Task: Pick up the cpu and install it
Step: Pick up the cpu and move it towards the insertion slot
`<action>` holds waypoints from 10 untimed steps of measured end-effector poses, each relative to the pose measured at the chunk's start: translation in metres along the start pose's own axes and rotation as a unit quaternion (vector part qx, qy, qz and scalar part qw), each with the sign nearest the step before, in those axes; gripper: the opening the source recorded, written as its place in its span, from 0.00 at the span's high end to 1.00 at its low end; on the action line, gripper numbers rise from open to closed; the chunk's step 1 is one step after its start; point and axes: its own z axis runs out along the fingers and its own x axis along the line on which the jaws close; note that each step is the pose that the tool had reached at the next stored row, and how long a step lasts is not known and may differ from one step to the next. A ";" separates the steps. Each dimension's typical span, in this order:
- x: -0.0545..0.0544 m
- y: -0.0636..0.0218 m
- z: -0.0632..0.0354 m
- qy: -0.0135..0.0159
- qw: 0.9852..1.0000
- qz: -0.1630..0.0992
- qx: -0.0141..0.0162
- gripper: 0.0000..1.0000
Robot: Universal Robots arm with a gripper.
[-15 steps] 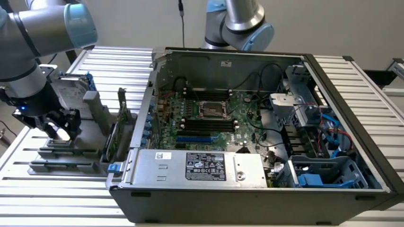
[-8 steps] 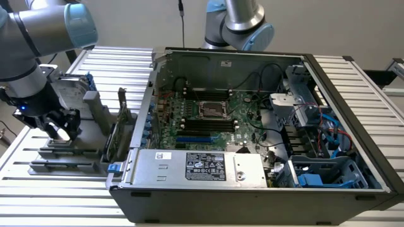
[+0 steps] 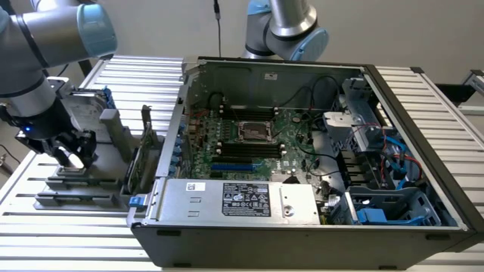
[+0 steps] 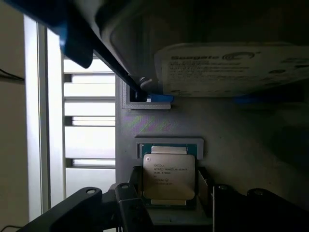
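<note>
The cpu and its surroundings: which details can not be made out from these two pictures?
- cpu marking: wrist view, the print is too small to read.
- How the cpu sits in the gray holder: exterior view, the gripper stands in front of it.
- hard drive: wrist view, cut off by the picture's edges.
- motherboard socket pins: exterior view, too small to tell.

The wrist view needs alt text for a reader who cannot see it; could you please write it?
An Intel cpu lies in a recess of a grey holder, the open gripper's black fingers flanking it. Beyond it stands a Seagate hard drive in a blue frame, with a white slatted table alongside.
</note>
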 end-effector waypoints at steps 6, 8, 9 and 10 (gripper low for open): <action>0.001 0.0008 -0.0189 0.001 1.000 0.000 0.000 0.46; 0.001 0.0011 -0.0279 0.002 1.000 0.000 0.000 0.46; 0.001 0.0013 -0.0326 0.002 1.000 0.000 0.000 0.46; 0.001 0.0015 -0.0370 0.002 1.000 0.000 0.000 0.46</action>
